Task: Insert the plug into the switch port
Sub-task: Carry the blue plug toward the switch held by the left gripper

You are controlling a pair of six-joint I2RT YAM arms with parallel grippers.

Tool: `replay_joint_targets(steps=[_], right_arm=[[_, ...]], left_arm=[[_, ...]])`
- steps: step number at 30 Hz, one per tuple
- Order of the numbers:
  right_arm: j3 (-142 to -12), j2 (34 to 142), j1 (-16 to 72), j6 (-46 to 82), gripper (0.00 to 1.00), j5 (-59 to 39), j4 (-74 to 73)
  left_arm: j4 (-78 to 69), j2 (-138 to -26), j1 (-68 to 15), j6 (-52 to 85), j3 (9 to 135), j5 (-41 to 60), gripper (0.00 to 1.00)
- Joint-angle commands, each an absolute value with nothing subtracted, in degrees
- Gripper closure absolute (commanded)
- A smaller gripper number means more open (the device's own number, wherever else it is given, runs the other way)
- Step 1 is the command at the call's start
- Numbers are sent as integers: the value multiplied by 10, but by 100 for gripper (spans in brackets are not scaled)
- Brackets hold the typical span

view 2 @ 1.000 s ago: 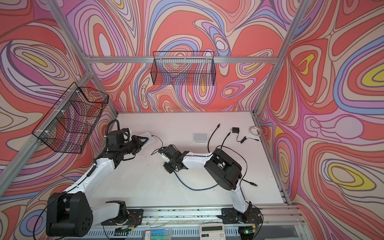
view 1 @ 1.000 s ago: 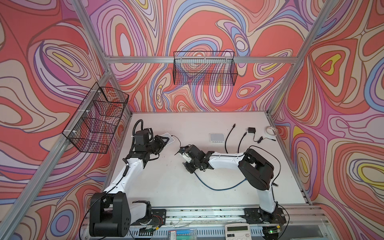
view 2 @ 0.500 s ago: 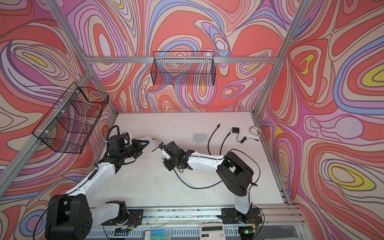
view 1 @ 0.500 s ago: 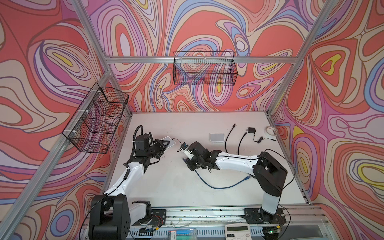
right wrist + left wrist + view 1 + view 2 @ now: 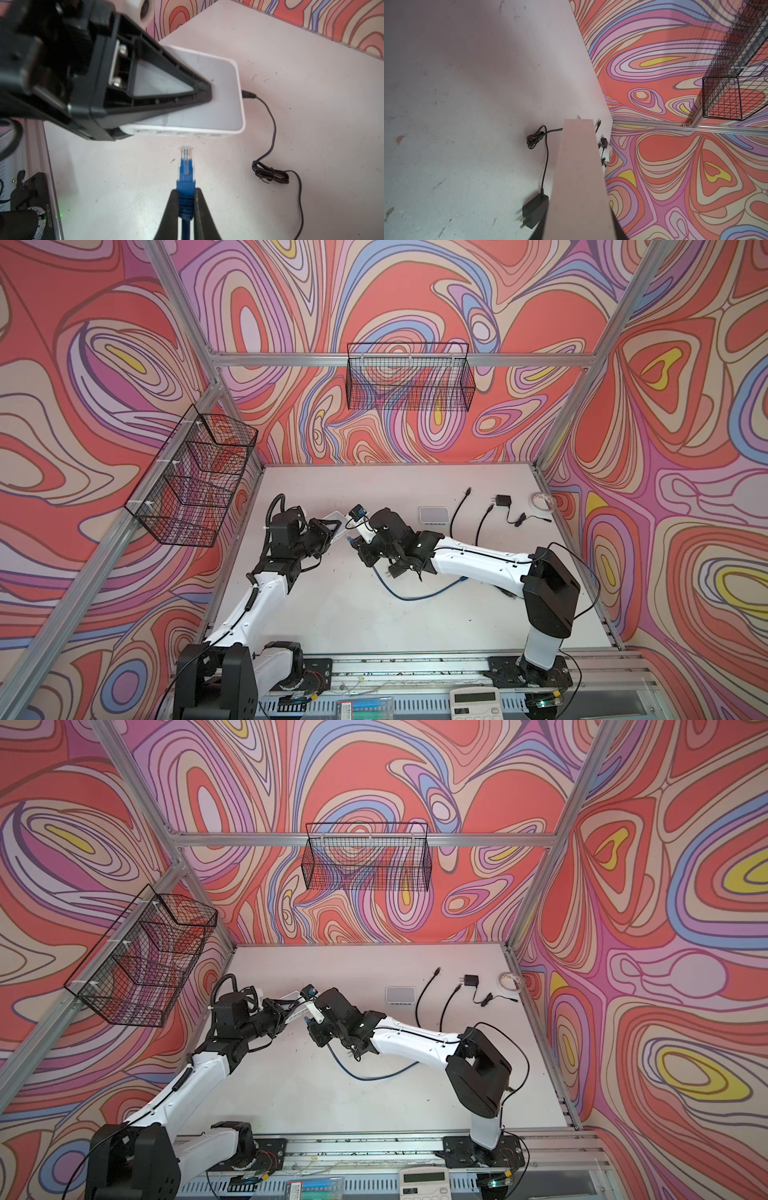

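Right claw (image 5: 186,194) is pressed together on the plug (image 5: 186,163), which is pinched at its blue ribbed boot, with the clear tip left free and pointed at the switch (image 5: 218,99). The plug is held in the air just short of the port row (image 5: 182,133), apart from it and roughly lined up with a middle port. The switch is lifted off the table (image 5: 332,614) and pinched across its flat faces by the left claw (image 5: 329,531). A black power cord (image 5: 272,133) is already plugged into its side. The plug is judged light and rigid, with a thin latch tab that is likely fragile, so the boot is the right place to hold. The blue cable (image 5: 415,595) is limp and trails on the table, so some drag is expected. The switch is a light, smooth plastic box and could slip or twist in the grip when pushed against. A straight push with little force is called for. Whether the latch side faces correctly cannot be told.
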State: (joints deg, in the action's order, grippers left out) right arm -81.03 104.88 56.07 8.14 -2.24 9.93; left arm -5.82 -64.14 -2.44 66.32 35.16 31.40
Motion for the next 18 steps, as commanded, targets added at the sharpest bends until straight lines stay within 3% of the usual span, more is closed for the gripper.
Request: replay_joint_targets(steps=[1, 18], right_arm=[[-824, 1065, 564, 76, 100, -17, 114], [-839, 1072, 568, 81, 100, -28, 124]], left_arm=[[-76, -628, -27, 673, 346, 308, 100], [-66, -634, -27, 655, 357, 306, 100]])
